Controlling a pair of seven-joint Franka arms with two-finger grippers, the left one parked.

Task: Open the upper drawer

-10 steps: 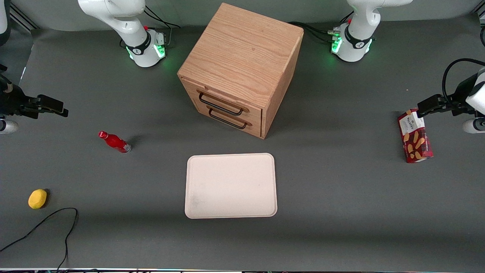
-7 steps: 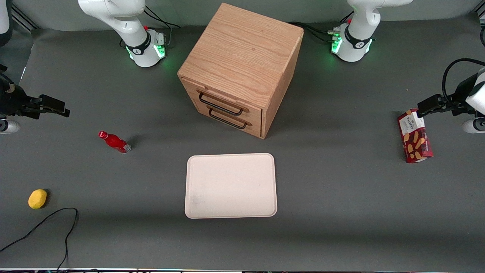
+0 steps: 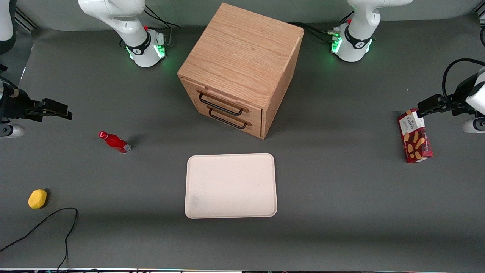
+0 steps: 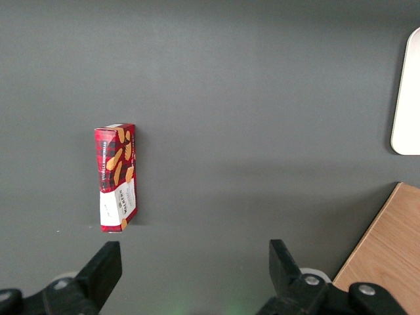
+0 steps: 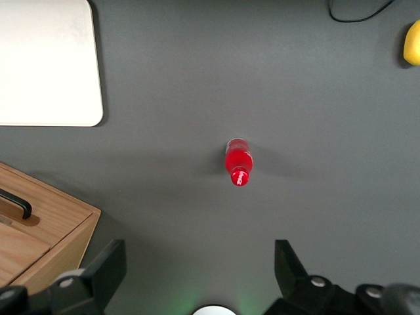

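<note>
The gripper (image 3: 62, 110) hangs at the working arm's end of the table (image 3: 341, 212), high above the grey surface and well apart from everything. Between it and the cabinet (image 3: 242, 68) lies a wide stretch of bare table. In the right wrist view its fingers (image 5: 108, 266) stand wide apart with nothing between them and touch nothing.

The red bottle (image 3: 114, 141) stands on the table near the gripper, a little nearer the front camera and toward the cabinet; from the wrist it shows cap-on below the spread fingers (image 5: 237, 161). The yellow fruit (image 3: 37, 198) lies well nearer the front camera than the gripper, next to a loop of black cable (image 3: 57, 223).

The upper drawer (image 3: 223, 100) sits shut, its front flush in the cabinet's face, its black handle (image 3: 220, 105) just above the lower drawer (image 3: 229, 119). The cabinet's front faces the camera at a slant toward the working arm's end. The white tray (image 3: 230, 185) lies flat in front of the cabinet, apart from it, with a strip of open table between the drawers and its rim.
</note>
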